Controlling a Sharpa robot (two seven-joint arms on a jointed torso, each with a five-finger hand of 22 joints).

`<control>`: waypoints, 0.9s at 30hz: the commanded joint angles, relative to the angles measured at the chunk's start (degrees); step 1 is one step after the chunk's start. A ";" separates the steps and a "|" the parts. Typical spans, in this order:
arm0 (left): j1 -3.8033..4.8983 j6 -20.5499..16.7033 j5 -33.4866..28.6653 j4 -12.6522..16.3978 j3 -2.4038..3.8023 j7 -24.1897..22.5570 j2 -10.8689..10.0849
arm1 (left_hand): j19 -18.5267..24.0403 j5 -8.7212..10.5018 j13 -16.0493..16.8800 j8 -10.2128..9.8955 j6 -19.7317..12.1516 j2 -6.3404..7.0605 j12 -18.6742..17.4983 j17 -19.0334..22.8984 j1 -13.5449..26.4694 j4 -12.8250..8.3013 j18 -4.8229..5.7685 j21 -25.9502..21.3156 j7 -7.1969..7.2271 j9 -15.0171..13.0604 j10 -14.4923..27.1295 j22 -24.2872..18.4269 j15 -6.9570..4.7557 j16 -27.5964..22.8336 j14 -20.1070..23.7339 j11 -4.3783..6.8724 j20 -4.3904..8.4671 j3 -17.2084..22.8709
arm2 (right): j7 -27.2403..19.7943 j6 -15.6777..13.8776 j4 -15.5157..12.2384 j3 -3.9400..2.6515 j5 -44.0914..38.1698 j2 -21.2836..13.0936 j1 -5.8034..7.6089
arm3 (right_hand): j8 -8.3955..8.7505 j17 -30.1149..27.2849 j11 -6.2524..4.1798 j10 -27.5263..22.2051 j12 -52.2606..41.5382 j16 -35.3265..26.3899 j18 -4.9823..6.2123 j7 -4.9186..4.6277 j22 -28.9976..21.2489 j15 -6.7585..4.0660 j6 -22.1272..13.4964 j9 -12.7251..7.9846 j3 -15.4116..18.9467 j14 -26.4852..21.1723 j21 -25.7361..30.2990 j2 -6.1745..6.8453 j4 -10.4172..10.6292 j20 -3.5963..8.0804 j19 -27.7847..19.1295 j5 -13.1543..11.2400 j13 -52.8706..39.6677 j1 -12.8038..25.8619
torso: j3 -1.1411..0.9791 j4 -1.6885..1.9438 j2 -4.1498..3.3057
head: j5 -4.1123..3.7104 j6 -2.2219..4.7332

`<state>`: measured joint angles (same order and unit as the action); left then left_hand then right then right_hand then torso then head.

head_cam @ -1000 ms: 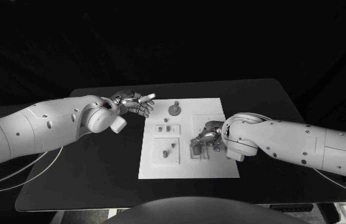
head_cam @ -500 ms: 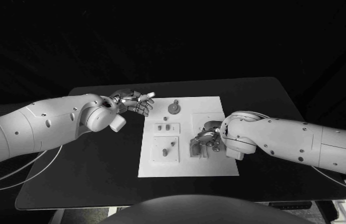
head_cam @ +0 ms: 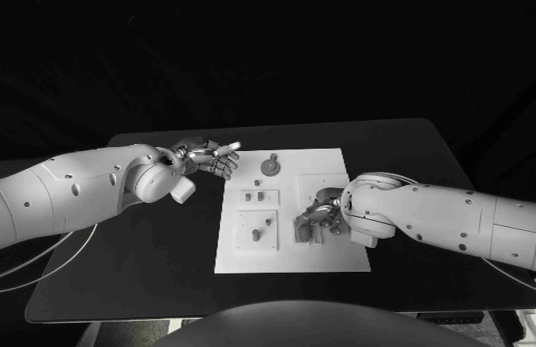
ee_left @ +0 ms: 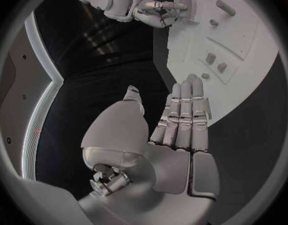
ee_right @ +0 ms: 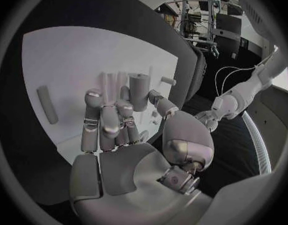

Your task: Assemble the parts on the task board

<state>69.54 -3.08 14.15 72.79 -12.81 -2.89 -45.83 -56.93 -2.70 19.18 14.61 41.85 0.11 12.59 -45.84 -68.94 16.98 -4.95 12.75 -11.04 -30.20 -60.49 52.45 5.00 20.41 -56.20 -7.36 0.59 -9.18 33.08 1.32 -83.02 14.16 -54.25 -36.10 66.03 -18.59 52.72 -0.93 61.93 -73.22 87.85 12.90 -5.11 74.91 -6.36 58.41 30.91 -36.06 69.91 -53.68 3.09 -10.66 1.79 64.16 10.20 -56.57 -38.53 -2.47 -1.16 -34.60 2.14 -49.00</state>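
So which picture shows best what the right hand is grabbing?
The right wrist view: the right hand has its fingers around an upright peg. In the head view the fingers hide part of the peg. In the left wrist view the hand is small and far.

The right hand [head_cam: 321, 217] and its bulky white forearm [head_cam: 435, 219] lie over the right part of the task board [head_cam: 335, 262], so the slotted block [head_cam: 308, 231] under the fingers is shut off from the right and from above. The left hand [head_cam: 210, 159] hangs with fingers spread over the table [head_cam: 146, 285] just off the board's far left corner, blocking entry there. Between the two, the round part [head_cam: 270, 166] and the two small plates [head_cam: 258, 217] down the board's left half stand uncovered (low pegs rise from them). The board's near edge lies bare, reachable from the near side.
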 commanded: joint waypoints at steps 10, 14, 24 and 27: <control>0.05 0.97 -0.06 0.23 0.03 -0.20 -0.08 | 0.54 -0.20 -0.07 -0.28 -0.34 -0.01 -0.16 -0.09 0.62 -0.03 -0.64 -0.26 -1.46 0.08 0.43 0.01 0.21 -0.22 0.08 -0.09 -0.06 0.37 | -0.18 0.90 0.77 0.02 -2.94 0.41 -0.27 | 0.47 -0.37 0.17 -0.56 -0.23 0.24 2.10 -0.44 0.40 -0.23 -0.07 -0.11 -0.19 -0.80 0.24 0.41 0.31 -0.12 -0.46 -0.26 0.06 0.82 | 0.00 0.01 -0.02 | 0.14 0.05; 0.05 1.01 -0.06 0.27 0.03 -0.15 -0.13 | 0.54 -0.20 -0.07 -0.29 -0.36 -0.02 -0.16 -0.09 0.64 -0.03 -0.64 -0.27 -1.47 0.08 0.43 0.01 0.21 -0.23 0.08 -0.09 -0.07 0.39 | -0.20 1.20 0.94 0.02 -2.94 0.54 -0.32 | 0.50 -0.53 0.20 -0.63 -0.24 0.25 2.10 -0.46 0.41 -0.21 -0.11 -0.12 -0.20 -0.93 0.26 0.64 0.41 -0.14 -0.50 -0.36 0.06 0.98 | 0.01 0.03 -0.01 | 0.20 0.04; 0.05 1.03 -0.06 0.25 0.03 -0.10 -0.13 | 0.56 -0.20 -0.08 -0.30 -0.40 0.01 -0.16 -0.11 0.70 -0.03 -0.64 -0.28 -1.49 0.10 0.46 0.02 0.22 -0.24 0.09 -0.10 -0.07 0.44 | -0.32 1.92 0.89 0.02 -2.93 0.64 -0.37 | 0.55 -0.62 0.23 -0.74 -0.29 0.32 2.10 -0.49 0.43 -0.17 -0.15 -0.13 -0.30 -1.03 0.26 1.14 0.66 -0.16 -0.54 -0.58 0.07 1.22 | 0.02 -0.01 0.00 | 0.29 -0.12; 0.05 1.04 -0.06 0.25 0.03 -0.10 -0.13 | 0.57 -0.20 -0.08 -0.31 -0.41 0.02 -0.16 -0.12 0.72 -0.03 -0.64 -0.28 -1.49 0.10 0.47 0.02 0.22 -0.25 0.10 -0.10 -0.08 0.46 | -0.33 1.80 0.95 0.02 -2.93 0.62 -0.38 | 0.56 -0.68 0.23 -0.77 -0.30 0.34 2.10 -0.49 0.43 -0.17 -0.14 -0.13 -0.34 -1.07 0.27 1.25 0.78 -0.16 -0.55 -0.63 0.07 1.30 | 0.01 -0.02 0.01 | 0.29 -0.14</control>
<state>69.55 -2.83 14.15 72.89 -12.82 -2.70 -46.00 -56.73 -2.70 19.19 14.60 41.86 0.16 12.59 -45.90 -68.90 16.98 -4.93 12.76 -11.04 -30.16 -60.50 52.45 5.00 20.37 -56.20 -7.36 0.39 -9.18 32.93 1.83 -82.09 14.09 -56.46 -35.55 65.83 -18.29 52.12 -0.72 61.73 -73.22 87.85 12.93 -5.31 74.90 -6.40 58.29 30.86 -36.46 69.55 -53.68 4.08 -10.25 1.70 64.07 9.76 -56.58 -37.55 -2.45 -1.15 -34.60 2.42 -49.10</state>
